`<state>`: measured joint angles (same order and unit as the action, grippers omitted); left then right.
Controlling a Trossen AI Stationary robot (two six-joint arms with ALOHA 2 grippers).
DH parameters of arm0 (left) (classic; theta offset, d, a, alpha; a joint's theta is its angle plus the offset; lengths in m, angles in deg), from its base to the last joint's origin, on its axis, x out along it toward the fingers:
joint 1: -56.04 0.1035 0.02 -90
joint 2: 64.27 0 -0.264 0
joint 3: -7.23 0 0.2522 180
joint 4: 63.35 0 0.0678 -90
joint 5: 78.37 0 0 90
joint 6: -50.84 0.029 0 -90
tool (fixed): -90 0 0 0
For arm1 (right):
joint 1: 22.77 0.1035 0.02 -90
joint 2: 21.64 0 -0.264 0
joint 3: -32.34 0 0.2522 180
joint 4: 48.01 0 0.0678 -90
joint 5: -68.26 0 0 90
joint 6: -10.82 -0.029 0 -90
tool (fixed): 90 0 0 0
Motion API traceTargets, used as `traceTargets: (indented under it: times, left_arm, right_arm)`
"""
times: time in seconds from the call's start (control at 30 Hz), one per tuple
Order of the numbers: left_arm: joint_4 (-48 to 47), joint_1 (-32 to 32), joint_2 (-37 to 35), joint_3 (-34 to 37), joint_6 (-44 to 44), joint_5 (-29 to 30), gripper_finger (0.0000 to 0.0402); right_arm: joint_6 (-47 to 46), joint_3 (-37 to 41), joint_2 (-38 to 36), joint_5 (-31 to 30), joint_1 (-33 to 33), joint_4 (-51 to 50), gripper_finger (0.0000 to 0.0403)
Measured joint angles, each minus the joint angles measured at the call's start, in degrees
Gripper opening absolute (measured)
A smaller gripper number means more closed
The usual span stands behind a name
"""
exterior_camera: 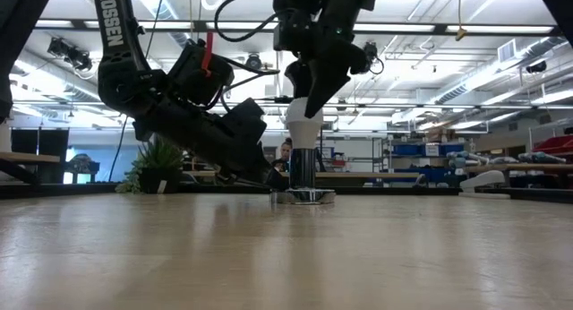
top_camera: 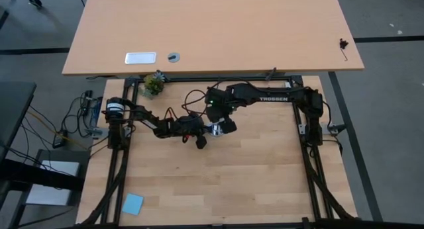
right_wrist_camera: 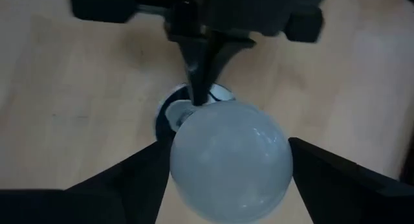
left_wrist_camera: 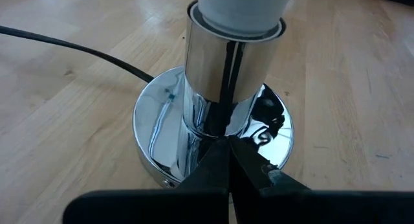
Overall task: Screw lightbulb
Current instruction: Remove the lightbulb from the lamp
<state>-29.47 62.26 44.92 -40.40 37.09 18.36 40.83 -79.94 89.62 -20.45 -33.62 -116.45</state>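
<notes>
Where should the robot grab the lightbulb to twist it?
Best on its round white top, coming straight down from above. The lightbulb stands upright in the shiny socket, so only that rounded part is free. The right gripper already straddles it, fingers either side, while the shut left gripper presses on the base.

Large open workshop or lab: exposed ceiling strip lights (exterior_camera: 430, 28), storage shelving (exterior_camera: 421, 153), workbenches (exterior_camera: 358, 176), potted plant (exterior_camera: 158, 164).

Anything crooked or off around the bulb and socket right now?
Nothing stands out. The lightbulb sits upright in the chrome socket, whose base lies flat on the table. The right gripper straddles the bulb from above, fingers apart; the left gripper, shut, presses against the socket's stem.
</notes>
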Motion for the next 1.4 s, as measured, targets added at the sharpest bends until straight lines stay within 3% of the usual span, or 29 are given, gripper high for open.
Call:
traceTargets:
  times: [0.47, 0.67, 0.8, 1.13, 1.27, 1.4]
  left_arm:
    - [0.0, 0.0, 0.0, 0.0, 0.2, -0.4, 0.0003]
    - [0.0, 0.0, 0.0, 0.0, 0.1, -0.5, 0.0003]
    - [0.0, 0.0, 0.0, 0.0, 0.0, -0.5, 0.0003]
    - [0.0, 0.0, 0.0, 0.0, 0.0, -0.5, 0.0003]
    - [0.0, 0.0, 0.0, 0.0, 0.0, -0.6, 0.0003]
    - [0.0, 0.0, 0.0, 0.0, 0.0, -0.6, 0.0003]
  right_arm:
    - [-20.8, -0.1, -1.7, -11.9, 4.8, -0.1, 0.0350]
    - [-45.0, -1.8, -1.9, -6.6, 2.8, -1.2, 0.0350]
    - [-50.8, -0.6, -1.8, -3.1, 1.3, -1.0, 0.0350]
    - [-52.1, 1.2, -1.7, -2.2, 0.3, 0.0, 0.0317]
    - [-45.0, 1.2, -1.7, -1.0, 0.2, 0.2, 0.0284]
    - [-32.2, 1.2, -1.7, 0.7, 0.0, 0.1, 0.0257]
